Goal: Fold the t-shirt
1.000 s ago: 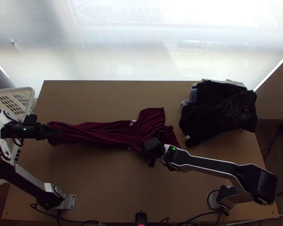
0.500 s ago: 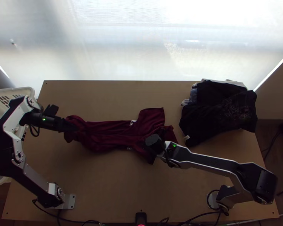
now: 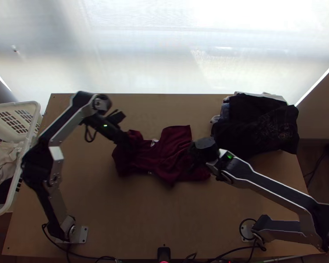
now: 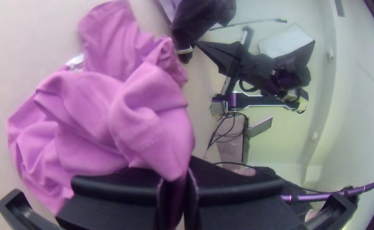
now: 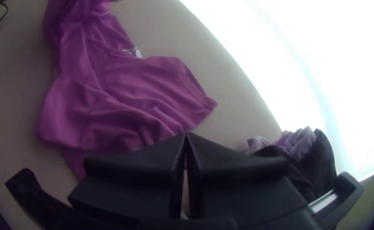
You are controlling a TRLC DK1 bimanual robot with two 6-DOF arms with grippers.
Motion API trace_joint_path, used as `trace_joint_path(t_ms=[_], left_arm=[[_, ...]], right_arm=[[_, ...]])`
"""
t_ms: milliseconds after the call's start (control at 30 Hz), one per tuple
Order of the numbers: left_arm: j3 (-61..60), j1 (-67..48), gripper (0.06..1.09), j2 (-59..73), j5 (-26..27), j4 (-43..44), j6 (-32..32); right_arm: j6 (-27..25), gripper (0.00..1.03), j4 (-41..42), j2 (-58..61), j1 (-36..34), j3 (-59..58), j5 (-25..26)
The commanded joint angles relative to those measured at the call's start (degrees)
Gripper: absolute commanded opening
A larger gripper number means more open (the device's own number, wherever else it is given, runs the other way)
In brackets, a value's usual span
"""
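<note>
Left gripper (image 4: 177,179), clamped on the t-shirt (image 3: 173,140) at its nine o'clock end, mid-desk (image 3: 129,210), should lower the bunched cloth smoothly toward three o'clock, with the right gripper (image 5: 187,133), fingers together, clear of the fold.

silver-grey, black-jointed left arm (image 3: 70,126) bent, two-fingered flat black left gripper (image 3: 128,145) angled down, pinched together, silver-grey, black-jointed right arm (image 3: 276,188) stretched inward, matching right gripper (image 3: 194,161) closed, fingertips meeting
</note>
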Motion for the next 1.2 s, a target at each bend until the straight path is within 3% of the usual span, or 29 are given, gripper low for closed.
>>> trace_joint_path(t_ms=[0, 200, 567, 600, 633, 667, 700, 1167], left_arm=[[21.1, -13.7, 0.10, 13.0, 0.1, 0.7, -8.0], [28.9, -20.3, 0.11, 22.0, -0.1, 4.3, -12.4], [30.1, -29.8, 0.17, 24.3, -0.1, 28.7, -26.1], [30.1, -30.2, 0.25, 24.4, -0.1, 29.9, -26.4], [30.1, -30.2, 0.47, 24.6, -0.1, 31.1, -27.4], [30.1, -30.2, 0.83, 24.7, -0.2, 31.6, -27.7], [30.1, -30.2, 1.06, 24.8, -0.2, 31.9, -27.7], [28.2, -26.3, 1.05, 23.0, -0.3, 29.0, -28.4]], right_arm=[[0.4, 0.03, -6.1, -9.7, -7.6, -1.2, -0.1], [-0.2, 0.03, -8.8, -17.3, -15.8, -3.0, -1.0], [-0.2, 0.03, -13.0, -26.1, -20.3, -8.1, -1.1], [-0.1, 0.03, -13.0, -26.4, -20.4, -8.2, -1.1], [-0.1, 0.03, -13.2, -26.4, -20.5, -8.3, -1.1], [0.0, 0.03, -13.3, -26.5, -20.6, -8.2, -1.1], [0.0, 0.03, -13.3, -26.5, -20.7, -8.2, -1.1], [0.4, 0.03, -12.8, -26.4, -20.4, -8.3, -1.6]])
